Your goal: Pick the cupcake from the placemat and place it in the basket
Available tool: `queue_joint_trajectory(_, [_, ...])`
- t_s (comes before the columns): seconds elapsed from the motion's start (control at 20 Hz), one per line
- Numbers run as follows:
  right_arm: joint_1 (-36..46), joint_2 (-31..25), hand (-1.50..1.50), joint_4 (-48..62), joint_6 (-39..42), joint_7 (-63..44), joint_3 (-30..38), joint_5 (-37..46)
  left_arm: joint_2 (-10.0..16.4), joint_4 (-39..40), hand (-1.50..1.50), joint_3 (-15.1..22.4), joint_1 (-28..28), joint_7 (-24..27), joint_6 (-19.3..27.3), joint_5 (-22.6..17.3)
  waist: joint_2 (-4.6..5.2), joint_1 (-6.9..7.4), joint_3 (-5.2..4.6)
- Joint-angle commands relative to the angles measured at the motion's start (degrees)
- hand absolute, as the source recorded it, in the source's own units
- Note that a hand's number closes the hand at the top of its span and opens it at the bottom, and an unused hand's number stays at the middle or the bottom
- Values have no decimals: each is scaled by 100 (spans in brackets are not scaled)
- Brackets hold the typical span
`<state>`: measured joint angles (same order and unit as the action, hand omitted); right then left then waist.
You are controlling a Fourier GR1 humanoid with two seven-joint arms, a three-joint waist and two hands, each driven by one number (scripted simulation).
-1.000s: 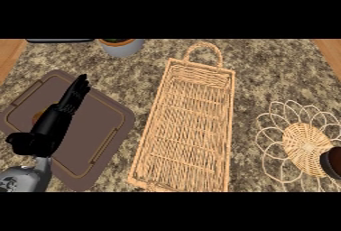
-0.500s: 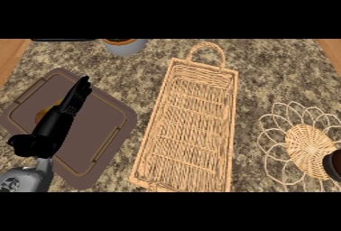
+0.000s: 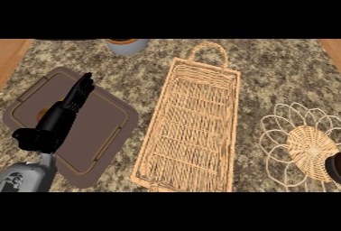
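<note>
Soft, even light falls from above over the speckled grey-brown granite worktop (image 3: 273,72), moderately bright and with a warm cast. The long pale wicker basket (image 3: 193,126) is one of the lighter things in view. Small dark gaps pick out its weave, and a thin shadow lines its near and left edges. The brown square placemat (image 3: 110,131) at the left reads flat and dull. The black left hand (image 3: 72,104) over it is so dark that its surface shows little shading.

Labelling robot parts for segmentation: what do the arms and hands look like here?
Left hand is black, slim fingers off a bulkier black base. Its forearm is a grey shell with dark markings. Right hand: only a dark sliver at the edge.
</note>
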<state>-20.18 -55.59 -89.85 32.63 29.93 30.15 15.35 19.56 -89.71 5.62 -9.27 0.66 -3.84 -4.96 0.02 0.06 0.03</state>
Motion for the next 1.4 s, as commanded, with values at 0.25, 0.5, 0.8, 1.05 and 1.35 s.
queue_joint_trajectory(0.25, [392,741,-150,715,-647,886,-520,1099,-309,-237,0,-54,4,-199,25,239,-10,-24,-1])
queue_joint_trajectory(0.5, [1225,880,-150,1650,-881,1090,-864,1537,-393,-82,0,-124,219,60,-181,336,-2,9,-1])
queue_joint_trajectory(0.8, [1309,968,-150,1234,-410,965,-799,1288,-157,-64,0,-579,-352,-497,-448,145,-2,-13,-3])
queue_joint_trajectory(1.05, [1067,1269,-150,1231,-718,1270,-917,1597,-457,-347,0,-396,55,-402,-388,370,-6,-6,-2])
queue_joint_trajectory(1.35, [1114,1345,-150,1116,-768,945,-801,1975,-629,-183,0,-430,164,-129,-398,671,-3,-10,-3])
